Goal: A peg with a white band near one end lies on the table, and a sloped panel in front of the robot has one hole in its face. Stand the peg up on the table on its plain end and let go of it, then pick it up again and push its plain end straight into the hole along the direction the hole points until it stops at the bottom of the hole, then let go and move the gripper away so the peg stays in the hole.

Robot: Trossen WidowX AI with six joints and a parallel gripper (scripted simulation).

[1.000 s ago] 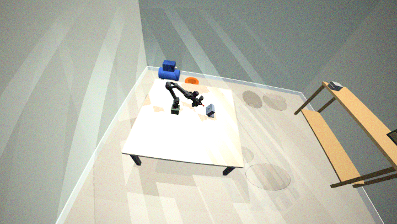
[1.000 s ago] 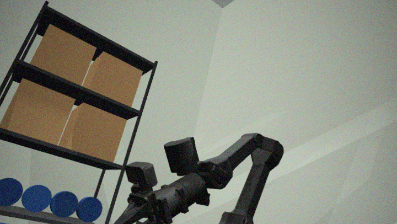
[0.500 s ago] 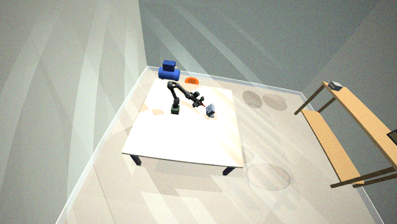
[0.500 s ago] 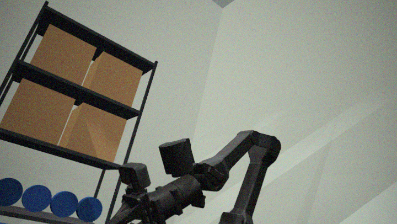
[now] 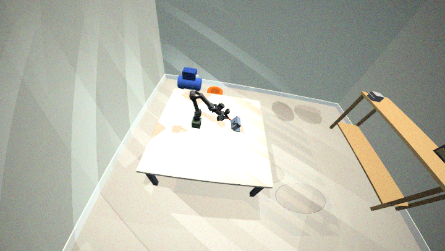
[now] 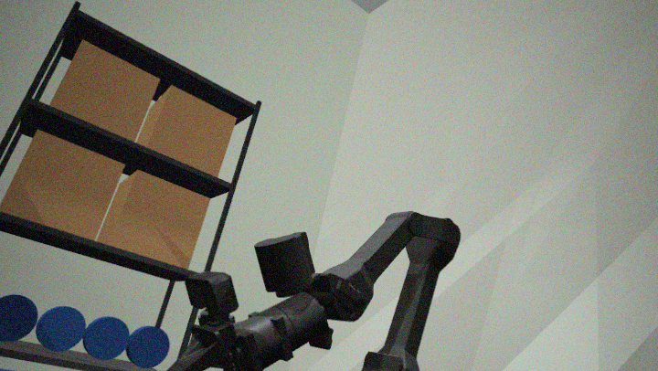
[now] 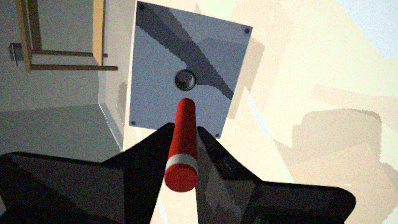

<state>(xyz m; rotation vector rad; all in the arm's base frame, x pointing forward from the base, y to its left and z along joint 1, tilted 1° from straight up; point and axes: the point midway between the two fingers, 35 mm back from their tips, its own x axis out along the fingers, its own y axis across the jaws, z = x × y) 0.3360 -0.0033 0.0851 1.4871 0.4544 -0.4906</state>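
With the red peg (image 7: 183, 142) clamped between its dark fingers, the pincer (image 7: 186, 150) is closed on the peg just ahead of the white band (image 7: 181, 161). The banded end sits nearest the wrist camera; the plain end points toward the grey panel (image 7: 155, 60). Relative to the panel, the peg tip lies just below the round hole (image 7: 185, 80), near it but apart from it, and roughly in line with it. From above, the panel (image 5: 236, 123) stands on the pale surface (image 5: 205, 156), with the pincer (image 5: 221, 117) just beside it.

Judged risks from here:
- Tilt error. If the peg axis departs from the hole's direction, the tip is likely to strike the rim and jam.
- Offset error. A small sideways offset would put the tip on the panel face instead of in the hole.
- Slip. Contact force may push the peg back through the fingers, leaving it short of the bottom.
- Early release. Opening before the peg seats could let it fall out.
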